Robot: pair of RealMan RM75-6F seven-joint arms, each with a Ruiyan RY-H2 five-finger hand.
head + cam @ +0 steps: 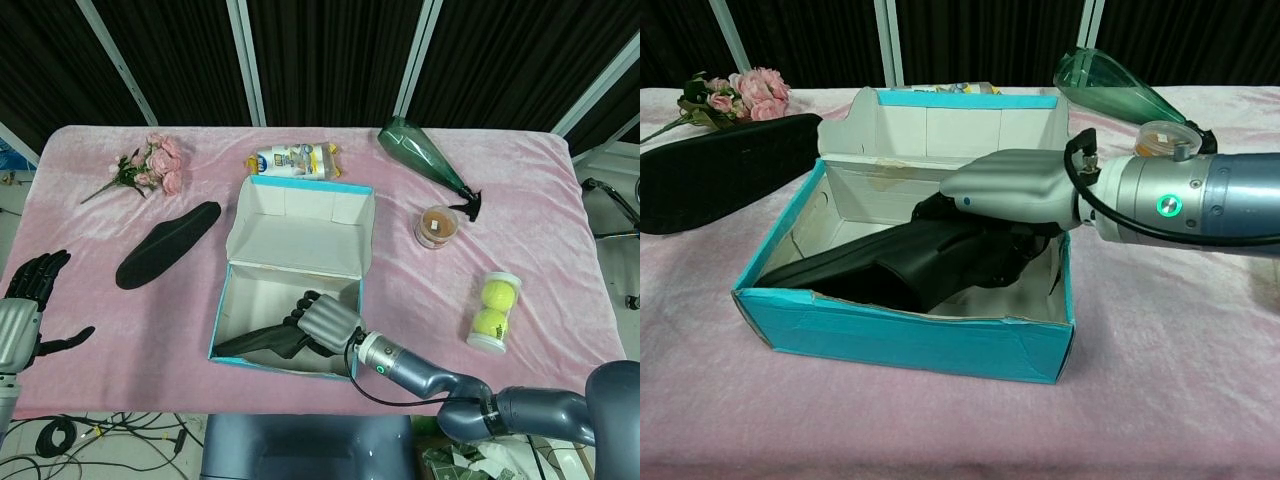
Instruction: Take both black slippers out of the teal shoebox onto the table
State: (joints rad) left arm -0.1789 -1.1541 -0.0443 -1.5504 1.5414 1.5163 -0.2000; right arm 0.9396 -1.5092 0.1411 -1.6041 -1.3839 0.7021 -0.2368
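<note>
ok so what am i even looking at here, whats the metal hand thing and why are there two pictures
It is a two-armed robot with human-like hands, steered by a person. One picture looks down from its head, the other looks forward from its chest. On the pink table stands a teal shoebox. The right hand reaches into it and grips a black slipper; the other slipper already lies on the table. The left hand waits open at the table's edge. Around the box: flowers, a green bottle, a small jar, a tube of tennis balls and a packet.
</note>
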